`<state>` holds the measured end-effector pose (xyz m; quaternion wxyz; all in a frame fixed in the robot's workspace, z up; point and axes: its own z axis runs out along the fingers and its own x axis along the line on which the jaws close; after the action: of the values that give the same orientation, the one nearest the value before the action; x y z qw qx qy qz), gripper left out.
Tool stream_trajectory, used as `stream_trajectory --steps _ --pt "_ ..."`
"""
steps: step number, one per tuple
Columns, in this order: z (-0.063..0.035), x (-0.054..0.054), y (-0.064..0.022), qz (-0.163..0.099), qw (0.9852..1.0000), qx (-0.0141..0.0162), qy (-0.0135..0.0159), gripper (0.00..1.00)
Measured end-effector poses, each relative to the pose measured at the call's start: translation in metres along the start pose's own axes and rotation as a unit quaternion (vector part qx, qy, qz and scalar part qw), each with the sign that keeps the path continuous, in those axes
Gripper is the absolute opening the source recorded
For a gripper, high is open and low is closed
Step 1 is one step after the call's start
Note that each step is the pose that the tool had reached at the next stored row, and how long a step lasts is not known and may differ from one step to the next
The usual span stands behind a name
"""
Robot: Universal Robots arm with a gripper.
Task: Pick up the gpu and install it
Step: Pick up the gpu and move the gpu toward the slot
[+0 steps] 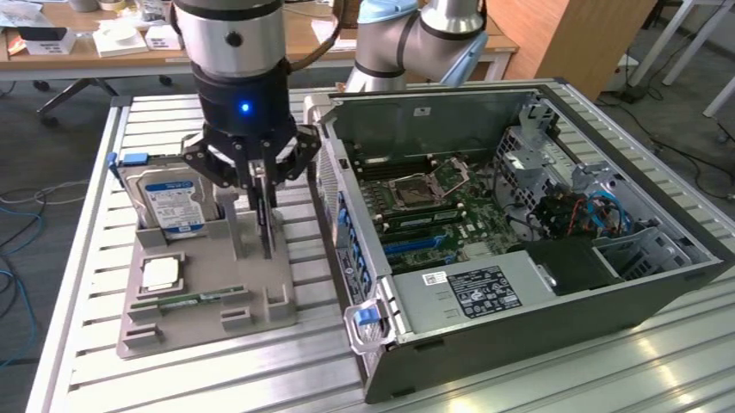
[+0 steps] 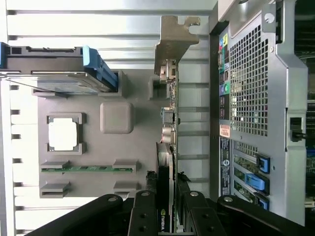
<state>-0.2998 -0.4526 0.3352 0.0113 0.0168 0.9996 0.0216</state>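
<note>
Gripper [image 2: 166, 195] sits closest to wrist cam, jaws approx half closed & pinched on the gpu [image 2: 167, 147], one finger each side of the thin card. Card stands upright on edge at the grey tray [image 2: 118, 167], along the tray edge nearest the PC case [image 2: 251, 98], w/ silver bracket [image 2: 173, 44] at one end. Can't tell if card has cleared its slot. Same tray carries the HDD [image 2: 54, 81] w/ blue-white label, upright at a corner, a CPU chip [image 2: 63, 133] flat near the middle & a green mem stick [image 2: 86, 168] lying in its holder. Tray rests on the slatted bench [image 1: 172, 379] toward ext view's left edge; open case just beside it on ext view's right, motherboard [image 1: 442, 206] showing
</note>
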Motion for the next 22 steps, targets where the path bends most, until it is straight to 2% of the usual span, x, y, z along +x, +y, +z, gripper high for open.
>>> stream_trajectory --steps 5,13,18,22 --pt "-0.0159 0.0 0.0007 0.0 1.0 0.0 0.0 0.27" --pt "-0.0326 -0.001 0.0014 0.0 1.0 0.0 0.0 0.27" --pt "-0.0397 -0.001 0.0017 0.0 1.0 0.0 0.0 0.27" --pt "-0.0407 -0.001 0.0018 0.0 1.0 0.0 0.0 0.27"
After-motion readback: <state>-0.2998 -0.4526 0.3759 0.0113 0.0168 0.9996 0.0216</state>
